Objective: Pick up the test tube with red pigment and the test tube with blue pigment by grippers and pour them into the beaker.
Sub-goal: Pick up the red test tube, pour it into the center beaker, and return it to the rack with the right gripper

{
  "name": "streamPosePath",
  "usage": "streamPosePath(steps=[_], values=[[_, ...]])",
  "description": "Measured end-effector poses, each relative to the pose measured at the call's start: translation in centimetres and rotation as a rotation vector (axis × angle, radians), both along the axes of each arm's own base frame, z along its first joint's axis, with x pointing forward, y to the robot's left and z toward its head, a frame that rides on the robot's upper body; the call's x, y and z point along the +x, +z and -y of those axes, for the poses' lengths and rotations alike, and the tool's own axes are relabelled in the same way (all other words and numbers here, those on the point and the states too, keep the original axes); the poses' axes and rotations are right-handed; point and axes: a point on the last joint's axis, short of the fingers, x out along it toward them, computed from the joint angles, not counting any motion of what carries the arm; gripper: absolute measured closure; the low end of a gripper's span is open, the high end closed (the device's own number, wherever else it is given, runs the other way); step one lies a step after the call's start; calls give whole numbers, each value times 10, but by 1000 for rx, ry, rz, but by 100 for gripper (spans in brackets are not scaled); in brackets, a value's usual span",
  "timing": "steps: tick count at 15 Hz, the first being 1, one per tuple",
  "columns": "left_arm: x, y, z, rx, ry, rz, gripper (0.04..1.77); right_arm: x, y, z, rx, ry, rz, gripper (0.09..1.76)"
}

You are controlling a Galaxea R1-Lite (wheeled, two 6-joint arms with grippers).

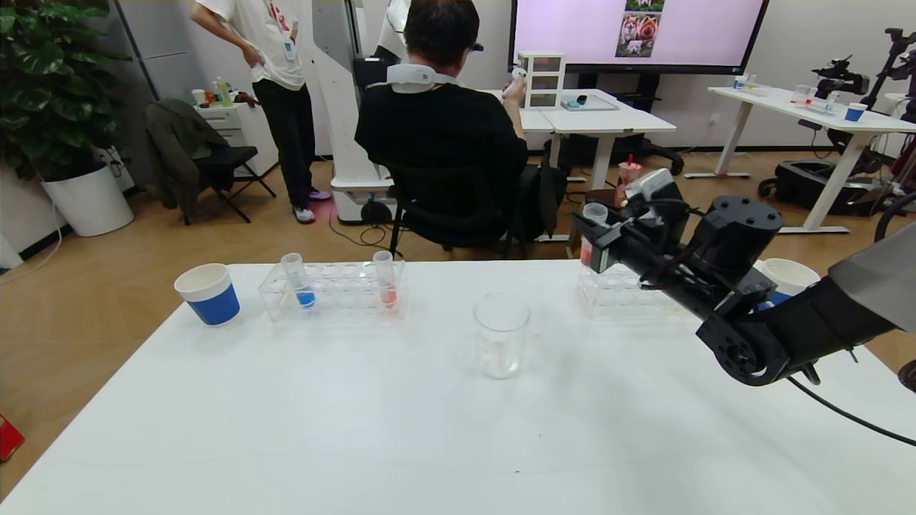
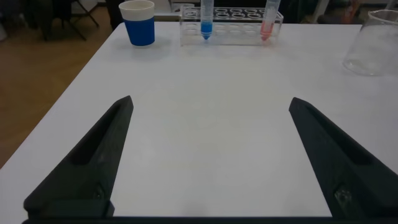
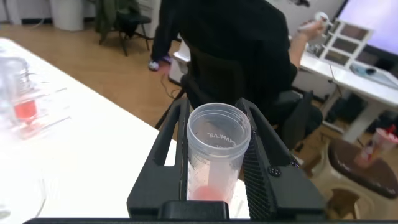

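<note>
Black right gripper (image 1: pixel 595 236) clenches a slim clear red-pigment tube (image 3: pixel 214 155); left gripper (image 2: pixel 208 155) released above smooth white table (image 1: pixel 358 429).

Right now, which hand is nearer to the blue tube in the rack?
Left. The left hand hovers open over the table, facing the blue tube. The right hand holds a red tube far across, beyond the beaker.
</note>
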Motion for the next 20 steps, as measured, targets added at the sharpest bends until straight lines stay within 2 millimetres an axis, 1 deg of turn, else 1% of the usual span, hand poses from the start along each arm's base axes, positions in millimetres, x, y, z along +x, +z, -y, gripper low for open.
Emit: streamPosePath(steps=[3, 5, 8, 13, 16, 18, 20], values=[[0, 0, 0, 0, 0, 0, 6, -5, -3, -9, -143, 105, 91, 134], [0, 0, 0, 0, 0, 0, 6, -8, -7, -19, -219, 179, 171, 134], [0, 0, 0, 0, 0, 0, 6, -10, -16, -35, -313, 207, 240, 134], [0, 0, 0, 0, 0, 0, 6, -17, -26, -56, -424, 268, 319, 134], [0, 0, 0, 0, 0, 0, 6, -24, -29, -68, -456, 309, 347, 134], [0, 0, 0, 0, 0, 0, 6, -26, -30, -72, -481, 315, 377, 134], [0, 0, 0, 0, 0, 0, 6, -23, -29, -71, -503, 332, 432, 134]])
